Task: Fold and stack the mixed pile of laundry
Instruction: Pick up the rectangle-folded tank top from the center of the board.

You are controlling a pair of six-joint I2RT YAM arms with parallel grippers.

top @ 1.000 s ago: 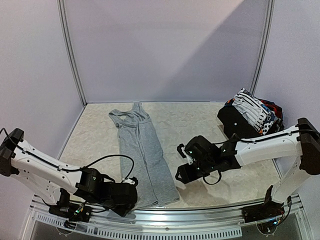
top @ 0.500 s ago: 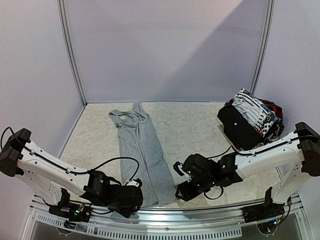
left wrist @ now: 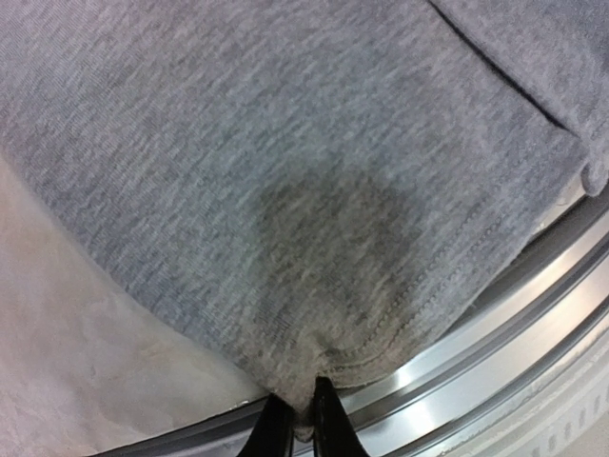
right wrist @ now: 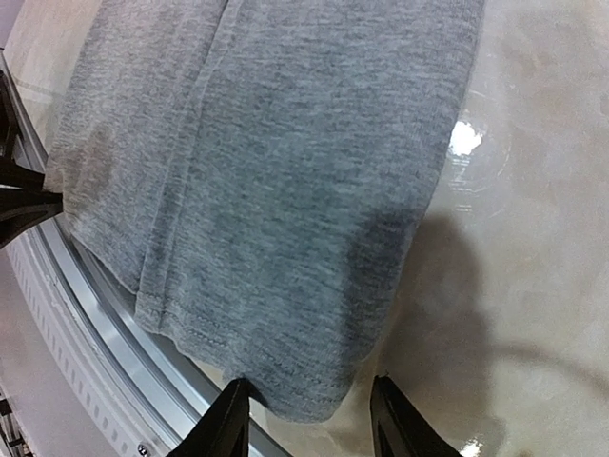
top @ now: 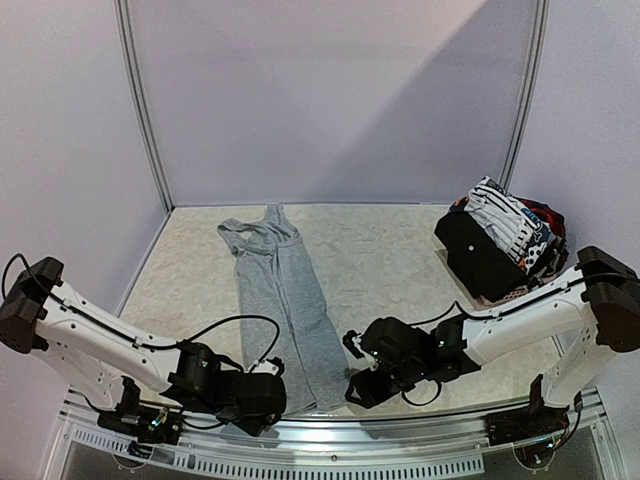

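So the light grey sleeveless top is laid out long and flat down the left-middle of the table, with the near hem right at the metal rail. There the left gripper is pinched tight on one hem corner. At the other corner the right gripper has its fingers spread, cloth between them but not clamped. The rest of the laundry pile, with a white black-striped piece on top, is heaped at the far right. Any print on it is too small to read.

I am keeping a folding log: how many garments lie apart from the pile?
1: the grey garment, spread flat left of centre, its hem at the near edge. More could lie hidden behind the pile at the far right.
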